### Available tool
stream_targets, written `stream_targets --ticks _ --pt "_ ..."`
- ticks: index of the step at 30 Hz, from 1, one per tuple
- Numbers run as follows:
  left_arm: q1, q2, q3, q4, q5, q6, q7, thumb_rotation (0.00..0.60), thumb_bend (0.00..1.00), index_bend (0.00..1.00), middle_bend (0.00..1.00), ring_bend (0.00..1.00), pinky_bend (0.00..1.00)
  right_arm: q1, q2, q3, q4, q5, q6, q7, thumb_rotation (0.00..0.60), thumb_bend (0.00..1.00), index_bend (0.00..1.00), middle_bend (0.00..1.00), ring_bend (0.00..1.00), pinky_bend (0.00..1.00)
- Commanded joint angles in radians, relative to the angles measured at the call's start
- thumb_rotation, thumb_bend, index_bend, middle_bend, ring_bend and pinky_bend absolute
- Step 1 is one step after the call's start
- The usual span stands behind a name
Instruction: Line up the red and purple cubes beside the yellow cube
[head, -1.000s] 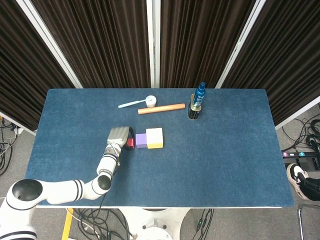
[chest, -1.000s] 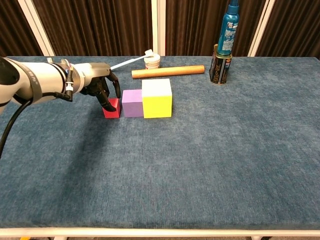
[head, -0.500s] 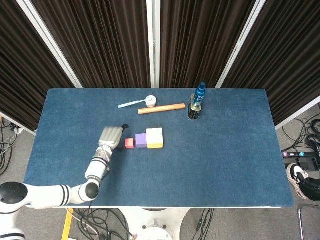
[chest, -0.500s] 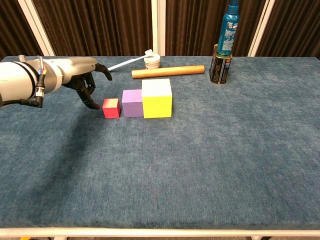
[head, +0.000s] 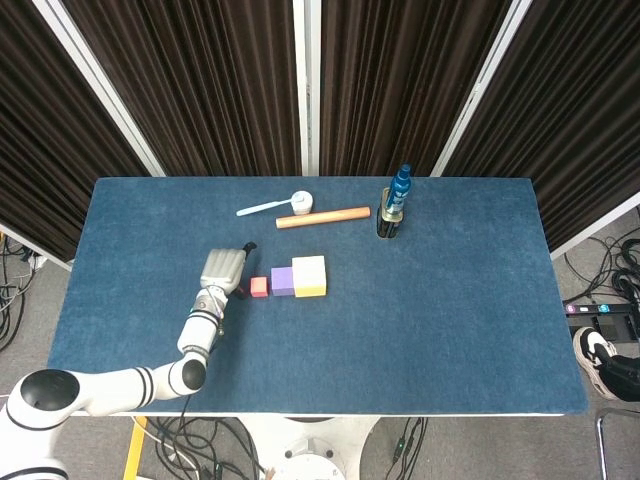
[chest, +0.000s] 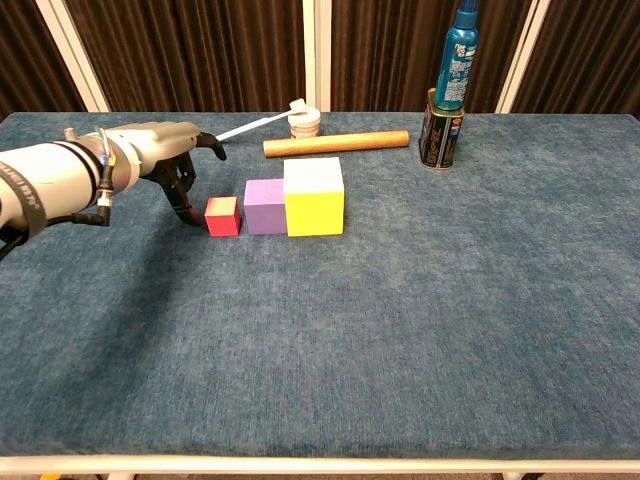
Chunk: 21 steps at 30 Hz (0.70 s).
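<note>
Three cubes stand in a row on the blue table: a small red cube (head: 259, 287) (chest: 222, 215) on the left, a purple cube (head: 282, 281) (chest: 265, 206) in the middle, and a larger yellow cube (head: 309, 276) (chest: 314, 196) on the right. A narrow gap separates the red cube from the purple one, while purple and yellow touch. My left hand (head: 225, 270) (chest: 168, 160) hovers just left of the red cube, fingers spread and curved down, holding nothing. Its fingertips (chest: 187, 216) come close to the red cube's left side. My right hand does not show in either view.
At the back lie a wooden rolling pin (head: 323, 217) (chest: 336, 143), a white spoon-like scoop (head: 268, 207) and a small white jar (chest: 305, 122). A blue bottle (head: 399, 190) (chest: 459, 55) stands on a dark can (chest: 437, 130) to the right.
My left hand let go of the red cube and drew back to the left, then edged slightly back toward it. The red cube stays where it was set beside the purple one.
</note>
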Motion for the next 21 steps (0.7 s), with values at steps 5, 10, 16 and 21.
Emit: stream_targets --ticks 5,10,16,21 --pt "-0.003 -0.017 -0.022 0.025 0.000 -0.021 -0.008 0.600 0.15 0.22 0.88 0.94 0.99 -0.001 0.000 0.000 -0.002 0.001 0.000 -0.001 0.600 0.15 0.00 0.10 0.03 0.11" --pt "-0.008 -0.026 -0.031 0.042 -0.001 -0.033 -0.005 0.600 0.15 0.22 0.88 0.94 0.99 -0.005 0.003 0.000 -0.004 0.004 0.004 -0.004 0.600 0.15 0.00 0.10 0.03 0.11" --pt "-0.001 -0.027 -0.020 0.051 0.024 -0.027 0.003 0.600 0.15 0.22 0.87 0.93 0.99 -0.008 0.005 -0.001 -0.006 0.006 0.005 -0.005 0.600 0.15 0.00 0.10 0.03 0.11" --pt "0.009 -0.021 -0.021 0.065 0.036 -0.037 -0.006 0.600 0.15 0.22 0.87 0.93 0.98 -0.008 0.003 -0.001 -0.006 0.007 0.003 -0.004 0.600 0.15 0.00 0.10 0.03 0.11"
